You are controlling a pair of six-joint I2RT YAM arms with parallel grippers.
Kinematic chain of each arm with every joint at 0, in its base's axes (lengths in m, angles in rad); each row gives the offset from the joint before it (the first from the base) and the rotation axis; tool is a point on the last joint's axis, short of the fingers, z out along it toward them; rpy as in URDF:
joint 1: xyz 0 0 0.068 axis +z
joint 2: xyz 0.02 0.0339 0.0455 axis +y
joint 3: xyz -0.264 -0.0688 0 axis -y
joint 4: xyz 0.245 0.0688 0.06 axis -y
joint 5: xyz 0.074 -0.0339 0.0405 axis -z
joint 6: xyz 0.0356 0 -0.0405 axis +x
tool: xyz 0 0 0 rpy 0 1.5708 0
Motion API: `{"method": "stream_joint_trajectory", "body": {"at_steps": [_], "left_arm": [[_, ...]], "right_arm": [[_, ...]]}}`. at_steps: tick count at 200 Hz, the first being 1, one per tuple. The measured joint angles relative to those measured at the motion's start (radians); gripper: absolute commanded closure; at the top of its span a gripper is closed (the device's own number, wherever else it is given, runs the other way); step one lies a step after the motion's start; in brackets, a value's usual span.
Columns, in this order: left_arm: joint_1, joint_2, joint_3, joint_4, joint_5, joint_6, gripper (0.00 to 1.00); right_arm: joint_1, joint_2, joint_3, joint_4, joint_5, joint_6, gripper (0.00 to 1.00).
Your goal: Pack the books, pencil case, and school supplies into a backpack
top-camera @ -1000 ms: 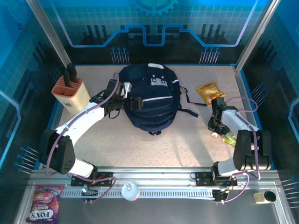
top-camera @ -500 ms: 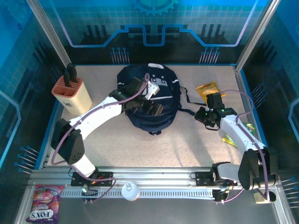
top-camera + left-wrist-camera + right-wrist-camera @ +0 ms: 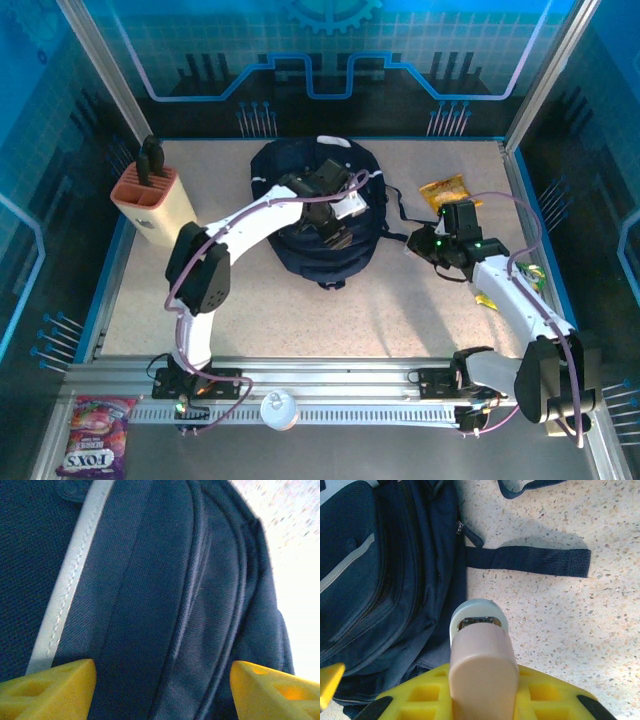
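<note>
Room: blue-lit booth with patterned blue walls and metal frame posts at the corners.
Surface: speckled beige table (image 3: 300, 320) with a blue edge; aluminium rail along the near side carrying both arm bases.
Backpack (image 3: 318, 255): dark navy, lying on the table in the middle toward the far side; loose strap (image 3: 530, 560) stretched out on the table to its right.
Left gripper (image 3: 162, 680): low over the backpack's upper face, yellow fingertips (image 3: 55, 685) spread wide, with navy fabric, a zip seam and the white stripe (image 3: 65, 590) beneath.
Right gripper (image 3: 420, 247): just beside the backpack's right edge, by the strap.
Stick (image 3: 481, 675): pale pink, white-capped end pointing forward, held between the right gripper's two yellow fingers in the right wrist view. Left gripper's fingertip at that view's left edge.
Backpack contents: hidden; zip lines in both wrist views look closed.
Knife block (image 3: 150, 200): far left of the table, well apart from the backpack, black handles (image 3: 150, 155) standing in its top.
Snack bag (image 3: 445, 193): far right, beyond the right gripper, flat on the table.
Off the table: sweets bag (image 3: 95, 448) at the near left corner — on the grey ledge in front of the rail.
</note>
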Motion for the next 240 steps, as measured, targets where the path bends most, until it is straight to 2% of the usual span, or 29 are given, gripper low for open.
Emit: {"method": "stream_joint_trajectory", "body": {"at_steps": [11,68,98,144,195,240], "left_arm": [[-0.001,0.017,0.011,-0.01,-0.026,0.014,0.42],[-0.001,0.043,0.106,-0.045,-0.13,0.035,0.71],[0.012,0.048,0.191,-0.093,-0.119,0.024,0.8],[0.034,0.08,0.272,-0.151,-0.077,0.006,0.99],[0.041,0.103,0.282,-0.168,0.011,-0.064,1.0],[0.051,0.067,0.276,-0.064,0.081,-0.206,1.0]], "right_arm": [[0.0,0.0,-0.005,0.004,-0.006,0.009,0.78],[0.0,0.002,-0.006,0.024,-0.017,0.021,0.78],[0.0,0.002,-0.006,0.035,-0.021,0.024,0.77],[0.006,0.001,-0.018,0.093,-0.067,0.052,0.77],[0.034,0.001,-0.064,0.229,-0.161,0.116,0.76],[0.135,0.071,-0.057,0.395,-0.227,0.209,0.75]]}}
